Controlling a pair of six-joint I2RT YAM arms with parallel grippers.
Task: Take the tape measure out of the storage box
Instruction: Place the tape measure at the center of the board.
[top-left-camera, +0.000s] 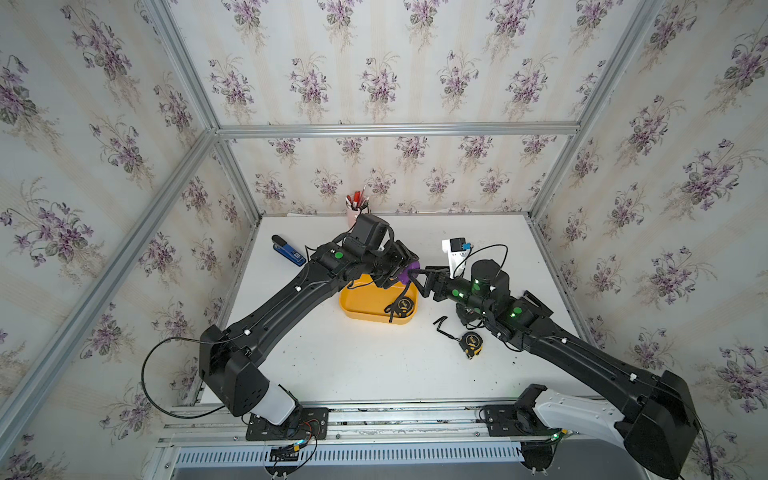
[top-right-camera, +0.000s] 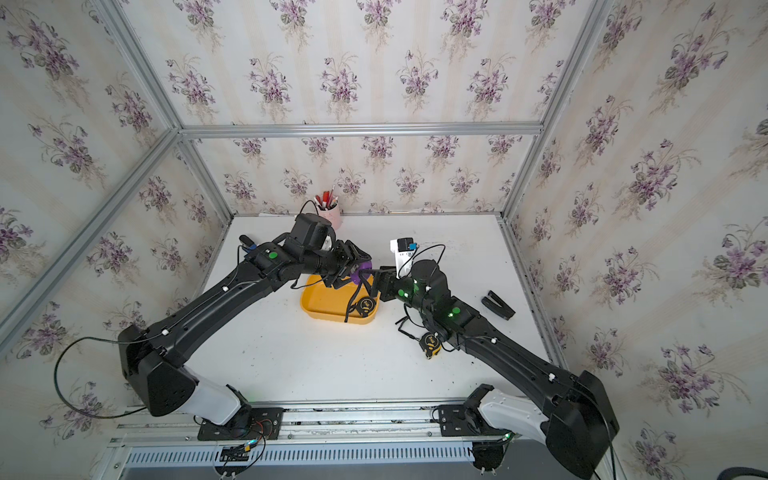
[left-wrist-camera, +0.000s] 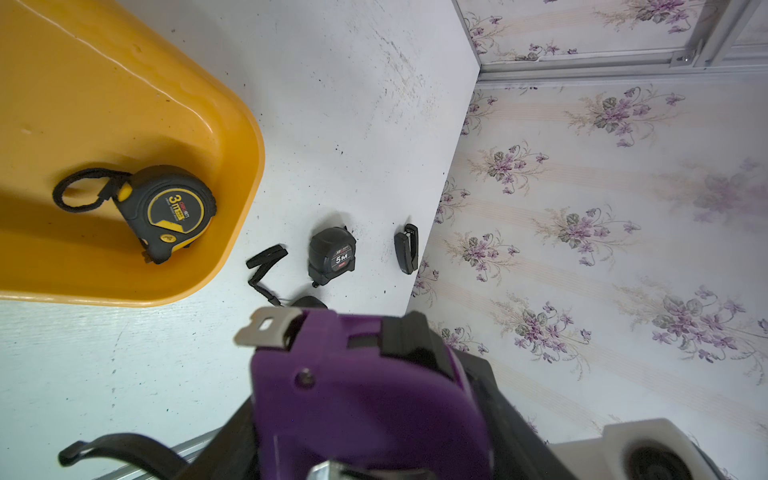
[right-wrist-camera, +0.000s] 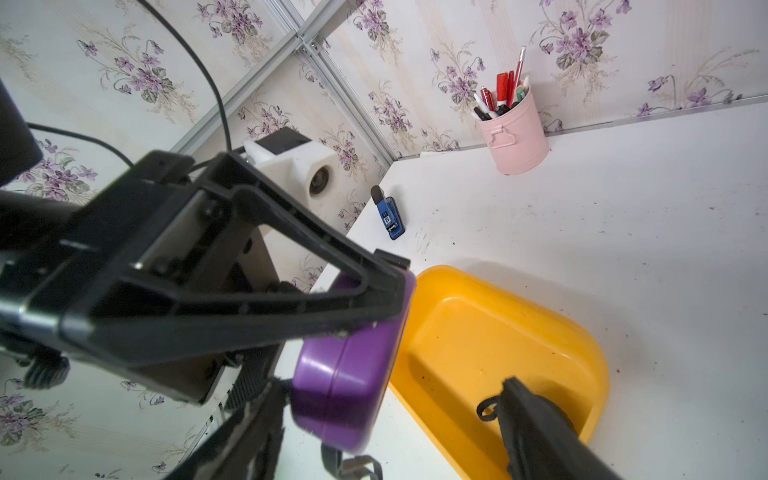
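Note:
The storage box (top-left-camera: 359, 305) is a shallow yellow tub at mid-table, also seen in the left wrist view (left-wrist-camera: 104, 104) and the right wrist view (right-wrist-camera: 498, 324). A black-and-yellow tape measure (top-left-camera: 404, 306) (left-wrist-camera: 174, 208) lies in its right end. My left gripper (top-left-camera: 401, 272) is shut on a purple tape measure (top-left-camera: 410, 272) (left-wrist-camera: 365, 395) (right-wrist-camera: 345, 390), held in the air over the box's far right corner. My right gripper (top-left-camera: 420, 279) (right-wrist-camera: 395, 449) stands open with its fingers (right-wrist-camera: 540, 432) either side of the purple one, with a gap on the box side.
Right of the box a yellow-black tape measure (top-left-camera: 471, 344) and a black one (left-wrist-camera: 332, 255) lie on the table. A black stapler (top-right-camera: 498, 305) sits near the right edge and a blue stapler (top-left-camera: 289, 251) at the left. A pink pen cup (right-wrist-camera: 515, 137) stands at the back wall.

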